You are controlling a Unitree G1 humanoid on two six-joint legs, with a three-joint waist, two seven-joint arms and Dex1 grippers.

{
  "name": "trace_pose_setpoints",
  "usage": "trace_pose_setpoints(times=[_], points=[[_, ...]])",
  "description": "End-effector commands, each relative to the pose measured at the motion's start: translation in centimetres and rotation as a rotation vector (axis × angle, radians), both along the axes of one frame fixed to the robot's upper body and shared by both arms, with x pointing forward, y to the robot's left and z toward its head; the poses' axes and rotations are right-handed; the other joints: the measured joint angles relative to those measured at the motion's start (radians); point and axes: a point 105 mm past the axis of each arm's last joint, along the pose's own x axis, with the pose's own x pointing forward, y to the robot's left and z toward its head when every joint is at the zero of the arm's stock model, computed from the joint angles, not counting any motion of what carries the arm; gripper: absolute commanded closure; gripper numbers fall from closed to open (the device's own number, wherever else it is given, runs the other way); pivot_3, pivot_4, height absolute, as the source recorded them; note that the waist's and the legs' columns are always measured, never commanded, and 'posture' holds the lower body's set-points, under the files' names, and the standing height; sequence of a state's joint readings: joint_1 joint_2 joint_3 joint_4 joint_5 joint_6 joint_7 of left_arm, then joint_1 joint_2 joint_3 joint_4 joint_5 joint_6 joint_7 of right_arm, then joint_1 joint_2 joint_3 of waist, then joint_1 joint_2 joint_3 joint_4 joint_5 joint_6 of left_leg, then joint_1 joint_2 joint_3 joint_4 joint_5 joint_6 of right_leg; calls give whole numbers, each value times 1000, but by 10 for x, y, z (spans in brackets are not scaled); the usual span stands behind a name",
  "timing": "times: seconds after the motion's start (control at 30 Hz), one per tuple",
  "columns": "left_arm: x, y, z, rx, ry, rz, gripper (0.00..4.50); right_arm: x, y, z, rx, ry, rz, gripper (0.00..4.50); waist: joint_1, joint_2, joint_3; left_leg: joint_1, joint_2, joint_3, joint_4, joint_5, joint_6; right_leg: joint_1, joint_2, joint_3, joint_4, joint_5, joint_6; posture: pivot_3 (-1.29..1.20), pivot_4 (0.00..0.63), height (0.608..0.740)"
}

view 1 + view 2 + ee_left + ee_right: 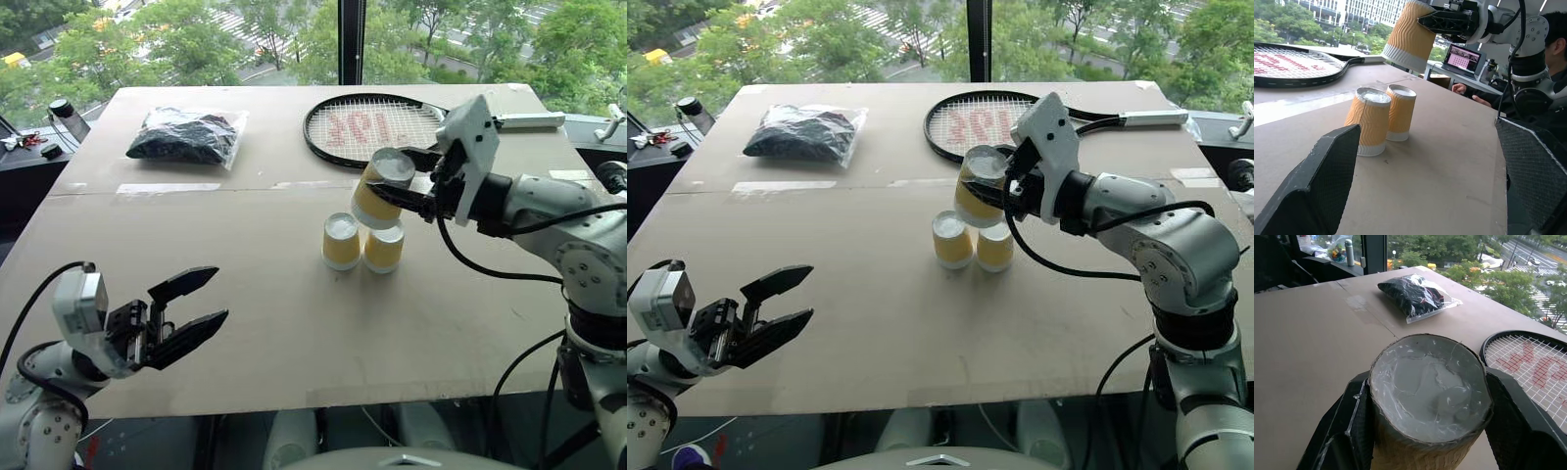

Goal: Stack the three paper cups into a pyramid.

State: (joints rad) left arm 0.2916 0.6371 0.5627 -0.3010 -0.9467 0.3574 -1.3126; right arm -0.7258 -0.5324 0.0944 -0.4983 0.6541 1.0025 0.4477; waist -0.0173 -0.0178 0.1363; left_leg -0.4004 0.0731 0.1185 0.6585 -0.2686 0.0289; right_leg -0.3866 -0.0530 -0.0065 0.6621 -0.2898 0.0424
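Paper cup [380, 191] between right fingers [416, 203]

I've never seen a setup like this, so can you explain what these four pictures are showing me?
It is a two-armed humanoid robot. Two pictures come from cameras in its head looking down over a table; the other two come from a camera on each wrist. The right gripper has its fingers shut on a tilted paper cup, above two upside-down cups standing side by side. The left gripper is open, near the table's front edge. Farther back lie a tennis racket and a clear bag of something dark. A person sits beyond the table.
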Motion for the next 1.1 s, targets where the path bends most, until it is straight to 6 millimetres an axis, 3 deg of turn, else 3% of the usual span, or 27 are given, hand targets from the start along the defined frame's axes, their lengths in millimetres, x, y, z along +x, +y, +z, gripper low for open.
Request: trace_pose_setpoints(times=[0.03, 0.4, 0.63, 0.7, 0.8, 1.1], points=[[-5, 3, 13, 10, -71, 17, 0, 1, 4, 10, 6, -65, -3, 2261, 0, 0, 0, 0, 0, 0, 0, 0, 0, 0, 0, 0, 0, 0, 0, 0, 150, 740], [-5, 10, 15, 9, -84, 51, 0, 6, 13, 3, -21, -81, 7, 2261, 0, 0, 0, -1, 0, 1, 0, 0, 0, -1, 0, 0, 0, 0, 0, 0, 150, 740], [-6, 9, 14, 6, -83, 46, 0, 8, 16, -12, -81, -56, 4, 2261, -1, 0, 0, -1, 0, 1, 0, 0, 0, -1, 0, 0, 0, 0, 0, 0, 150, 740], [-6, 9, 14, 3, -81, 44, 0, 9, 17, -13, -76, -55, 1, 1235, -1, 0, 0, -1, 0, 1, 0, 0, 0, -1, 0, 0, 0, 0, 0, 0, 150, 740], [-6, 8, 14, 2, -77, 42, 0, 8, 17, -13, -69, -57, 12, 143, -1, 0, 0, -1, 0, 1, 0, 0, 0, -1, 0, 0, 0, 0, 0, 0, 150, 740], [-1, 5, 14, -17, -83, 32, 0, -3, 8, 8, -14, -145, 33, 37, 0, 0, 0, -1, 0, 1, 0, 0, 0, -1, 0, 0, 0, 0, 0, 0, 150, 740]])
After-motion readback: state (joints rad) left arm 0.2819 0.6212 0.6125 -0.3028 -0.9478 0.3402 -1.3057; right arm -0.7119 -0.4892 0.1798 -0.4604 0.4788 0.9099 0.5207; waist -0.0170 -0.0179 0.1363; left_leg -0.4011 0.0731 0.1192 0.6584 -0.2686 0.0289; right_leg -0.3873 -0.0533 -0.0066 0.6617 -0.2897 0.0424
